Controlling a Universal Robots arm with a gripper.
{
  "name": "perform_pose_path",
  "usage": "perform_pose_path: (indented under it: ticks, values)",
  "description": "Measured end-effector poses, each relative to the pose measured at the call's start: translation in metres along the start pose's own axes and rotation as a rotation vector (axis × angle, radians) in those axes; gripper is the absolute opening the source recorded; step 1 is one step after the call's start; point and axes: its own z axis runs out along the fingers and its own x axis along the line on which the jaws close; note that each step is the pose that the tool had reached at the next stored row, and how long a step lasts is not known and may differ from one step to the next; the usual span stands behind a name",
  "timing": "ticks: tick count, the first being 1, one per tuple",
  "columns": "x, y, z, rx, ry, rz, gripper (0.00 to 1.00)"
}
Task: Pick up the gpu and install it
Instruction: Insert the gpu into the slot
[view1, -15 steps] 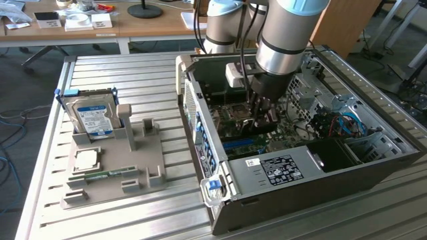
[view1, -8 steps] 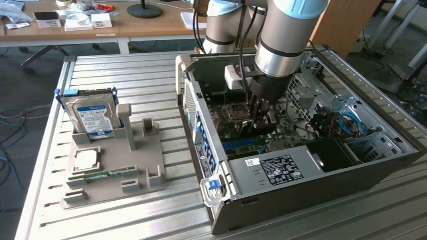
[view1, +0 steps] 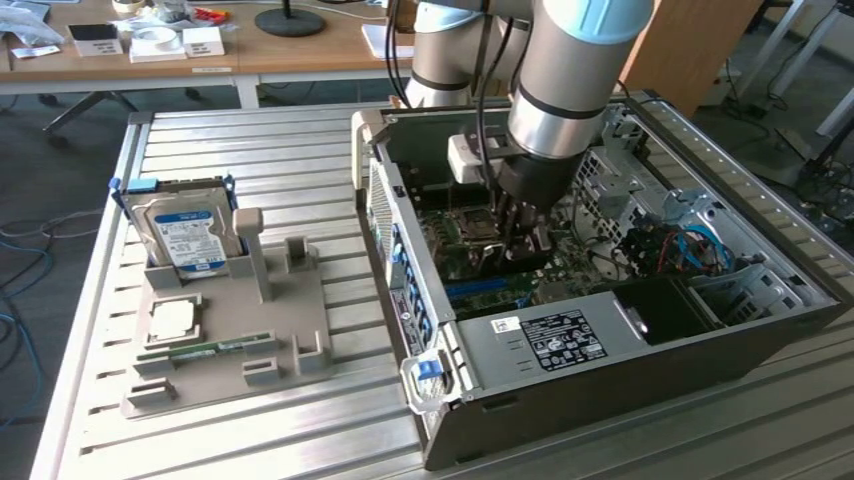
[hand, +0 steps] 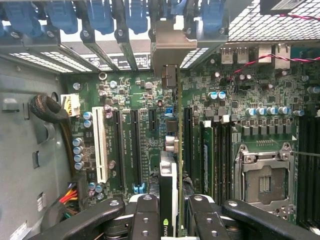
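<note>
Nearest the wrist camera, the black metal fingers (hand: 197, 220) of the gripper (hand: 172, 220) pinched the gpu (hand: 170, 165), a thin dark expansion card seen edge-on with a pale silver bracket (hand: 167, 47) at its far end. The card stood upright between the pads, above the green motherboard (hand: 235, 100), just beside a long black expansion slot (hand: 136, 145) and a white slot (hand: 100, 150). Whether its edge sat in a slot could not be told. Beyond it ran a row of blue plastic card retainers (hand: 95, 17) along the case's rear wall.

In the exterior view, the closest item was the open dark grey computer case (view1: 601, 380), lying on its side on the ribbed metal counter (view1: 267, 140). A silver power supply with a black label (view1: 561, 340) sat at the case's near edge. The silver-and-grey robot arm (view1: 567, 70) reached down into the case, the gripper (view1: 521, 235) low over the board at the middle.

At about nine o'clock from the case lay a grey plastic parts holder (view1: 220, 330). It carried a narrow green memory stick (view1: 214, 350), a square silver processor chip (view1: 174, 318), and, farther back, an upright silver hard drive with a blue label (view1: 184, 235).

Farthest off, at twelve o'clock, stood a wooden desk (view1: 200, 55) with small white boxes (view1: 203, 42).
</note>
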Motion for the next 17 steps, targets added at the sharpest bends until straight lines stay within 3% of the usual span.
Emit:
perform_pose_path:
  ticks: [17]
  values:
    - [0.0022, 0.0065, 0.0026, 0.0, 0.0001, 0.0, 0.27]
